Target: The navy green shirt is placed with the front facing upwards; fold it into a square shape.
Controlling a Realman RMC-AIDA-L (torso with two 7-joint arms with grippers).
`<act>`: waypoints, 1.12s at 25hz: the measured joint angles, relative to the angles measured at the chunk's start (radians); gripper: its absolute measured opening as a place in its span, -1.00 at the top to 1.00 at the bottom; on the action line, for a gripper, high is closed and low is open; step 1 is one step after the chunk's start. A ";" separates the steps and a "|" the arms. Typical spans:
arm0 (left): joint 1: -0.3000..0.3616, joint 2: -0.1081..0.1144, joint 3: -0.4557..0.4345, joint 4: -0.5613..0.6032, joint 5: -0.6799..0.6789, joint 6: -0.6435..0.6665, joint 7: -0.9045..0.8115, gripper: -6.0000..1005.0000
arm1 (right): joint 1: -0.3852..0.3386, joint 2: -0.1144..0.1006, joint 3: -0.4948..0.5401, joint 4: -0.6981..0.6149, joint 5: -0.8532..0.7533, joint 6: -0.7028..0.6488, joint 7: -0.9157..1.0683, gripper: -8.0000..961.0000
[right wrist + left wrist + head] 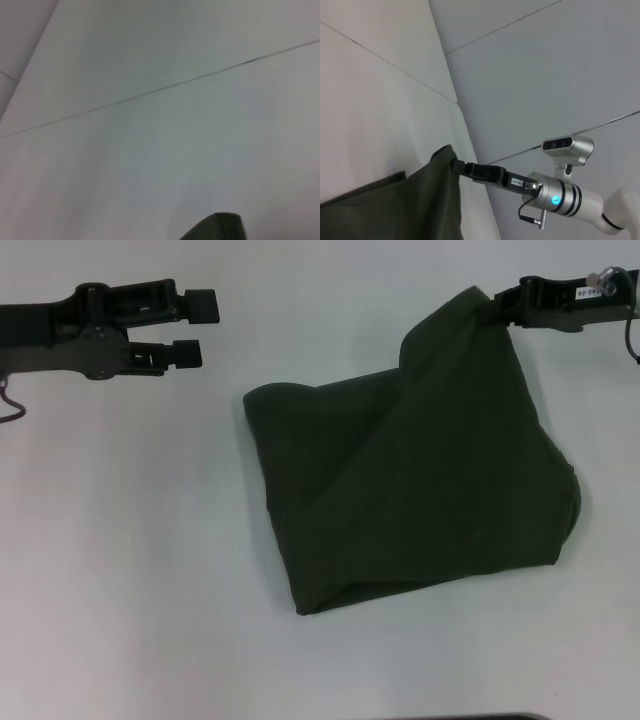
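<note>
The navy green shirt (420,490) lies partly folded on the white table, plain dark olive side up; its lettering and collar are hidden. My right gripper (493,308) is shut on the shirt's far right corner and holds it lifted off the table, so the cloth hangs in a peak. The left wrist view shows that gripper (456,166) pinching the shirt (405,210). A bit of the shirt (217,227) shows in the right wrist view. My left gripper (205,330) is open and empty, above the table to the left of the shirt.
The white table (130,570) stretches around the shirt. A dark edge (460,717) shows at the front of the head view. Pale wall panels (545,65) stand beyond the table.
</note>
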 joint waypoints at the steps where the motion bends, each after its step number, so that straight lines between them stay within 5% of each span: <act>1: 0.001 -0.001 0.000 0.000 -0.002 0.000 0.000 -0.89 | -0.002 -0.002 -0.005 0.001 0.000 0.008 0.003 0.73; 9: 0.002 -0.005 0.002 0.000 -0.003 0.000 0.005 -0.89 | -0.007 -0.032 -0.005 0.006 -0.017 0.041 0.026 0.37; 15: -0.004 0.001 0.018 0.002 0.001 -0.005 0.034 -0.89 | -0.010 -0.082 0.003 -0.037 0.055 -0.166 0.041 -0.04; 22: -0.010 0.017 0.214 0.009 0.010 -0.130 0.051 -0.89 | -0.057 -0.093 0.045 -0.055 0.146 -0.327 0.022 -0.41; 28: -0.036 -0.016 0.318 0.005 0.036 -0.284 0.117 -0.89 | -0.129 -0.114 0.111 -0.051 0.245 -0.452 -0.002 -0.52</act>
